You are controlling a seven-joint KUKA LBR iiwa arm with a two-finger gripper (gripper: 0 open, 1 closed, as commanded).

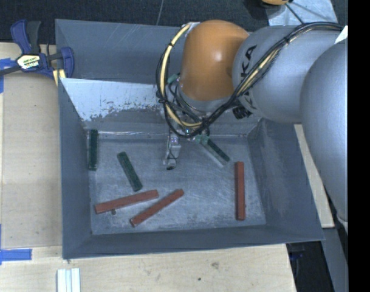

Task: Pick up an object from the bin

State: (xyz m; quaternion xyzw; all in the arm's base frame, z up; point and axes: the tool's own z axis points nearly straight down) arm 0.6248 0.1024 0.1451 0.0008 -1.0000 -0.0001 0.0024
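Close along the left wall of the grey metal bin (72, 181) lies a dark green flat stick (92, 149), running near to far. Just right of it a second dark green stick (129, 171) lies tilted on the floor. Nearer the front are two reddish-brown flat sticks, the left brown stick (125, 201) and the slanted brown stick (157, 207), close together; I cannot tell whether their ends touch. The claw (171, 162) hangs over bare floor in the far middle of the bin, narrow, its tips close together with nothing between them. Nearest to it on the right is a grey-green stick (216, 154), lying slantwise with its far end hidden under the wrist. Well apart at the right lies a lone brown stick (240, 190), running near to far. The pick looks not yet begun. Going straight down from here would likely close on bare metal, since no stick lies under the tips. The sticks lie flat, so a narrow claw could skid over one or push it aside. A grasp near one end could let a stick swing and slip out.
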